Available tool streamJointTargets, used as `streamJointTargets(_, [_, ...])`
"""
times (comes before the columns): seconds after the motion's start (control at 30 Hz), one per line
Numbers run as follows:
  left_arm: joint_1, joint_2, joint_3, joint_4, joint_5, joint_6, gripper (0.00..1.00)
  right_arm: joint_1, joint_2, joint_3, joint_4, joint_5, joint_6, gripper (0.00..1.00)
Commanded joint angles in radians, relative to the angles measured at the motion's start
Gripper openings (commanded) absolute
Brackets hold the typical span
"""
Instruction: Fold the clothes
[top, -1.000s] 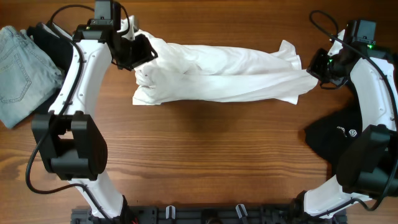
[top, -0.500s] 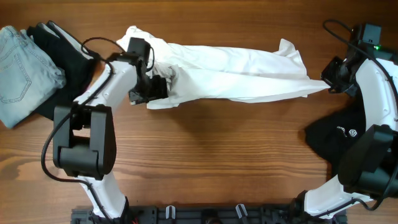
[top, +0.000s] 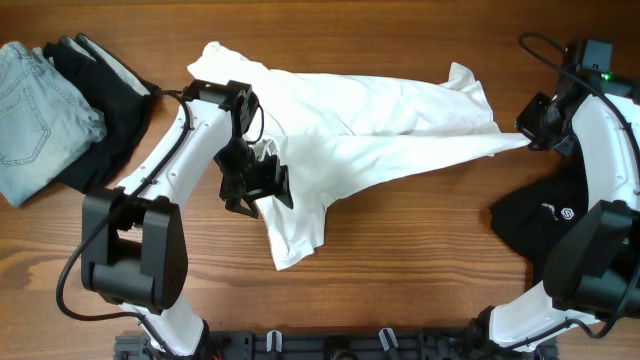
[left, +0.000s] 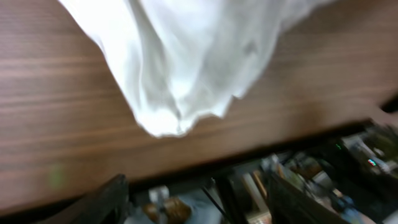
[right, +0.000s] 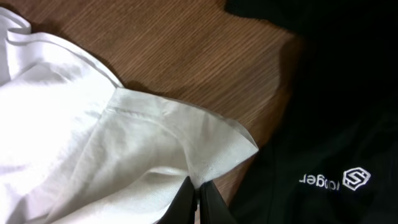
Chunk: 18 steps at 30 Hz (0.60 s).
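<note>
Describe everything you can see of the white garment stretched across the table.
The white garment is thin, soft, wrinkled fabric, plain in these views, with a stitched hem at its right corner. It lies stretched across the wooden table, one flap trailing toward the near edge. The right gripper pinches the right corner, drawn to a taut point. The left gripper hovers over the flap, fingers apart, not gripping.

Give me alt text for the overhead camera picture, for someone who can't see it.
A white T-shirt lies stretched across a wooden table, its right corner pinched by the right claw while the left claw sits over its left part. A black garment lies at right, jeans and dark clothes at far left.
</note>
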Motion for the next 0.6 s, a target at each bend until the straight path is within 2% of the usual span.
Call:
streamJointTargets(0.0, [-0.001, -0.009, 0.009, 0.041, -0.203, -0.089, 0.74, -0.001, -0.018, 0.014, -0.01, 0.018, -0.007, 0.04])
streamJointTargets(0.07, [-0.004, -0.009, -0.029, 0.079, -0.231, -0.175, 0.74, -0.001, -0.018, 0.014, -0.01, 0.018, -0.008, 0.04])
streamJointTargets(0.17, [-0.006, -0.009, -0.122, 0.167, -0.235, -0.219, 0.74, -0.001, -0.018, 0.014, -0.011, 0.018, -0.007, 0.04])
streamJointTargets(0.27, [-0.007, -0.009, -0.25, 0.355, -0.235, -0.22, 0.65, -0.001, -0.018, 0.014, -0.012, 0.018, -0.007, 0.04])
streamJointTargets(0.37, [-0.008, -0.009, -0.334, 0.558, -0.235, -0.22, 0.49, -0.001, -0.018, 0.014, -0.018, 0.017, -0.007, 0.04])
streamJointTargets(0.4, [-0.012, -0.008, -0.354, 0.62, -0.235, -0.217, 0.37, -0.001, -0.018, 0.014, -0.023, 0.017, -0.008, 0.04])
streamJointTargets(0.43, [-0.016, -0.008, -0.365, 0.659, -0.232, -0.217, 0.3, -0.001, -0.018, 0.014, -0.027, 0.018, -0.008, 0.04])
streamJointTargets(0.47, [-0.02, -0.008, -0.37, 0.678, -0.232, -0.217, 0.12, -0.001, -0.018, 0.014, -0.033, 0.017, -0.008, 0.04])
streamJointTargets(0.5, [-0.024, -0.008, -0.37, 0.679, -0.223, -0.217, 0.04, -0.001, -0.018, 0.014, -0.043, 0.017, -0.008, 0.04])
streamJointTargets(0.57, [-0.014, -0.021, -0.356, 0.648, -0.163, -0.206, 0.04, -0.001, -0.019, 0.014, -0.055, 0.002, -0.034, 0.04])
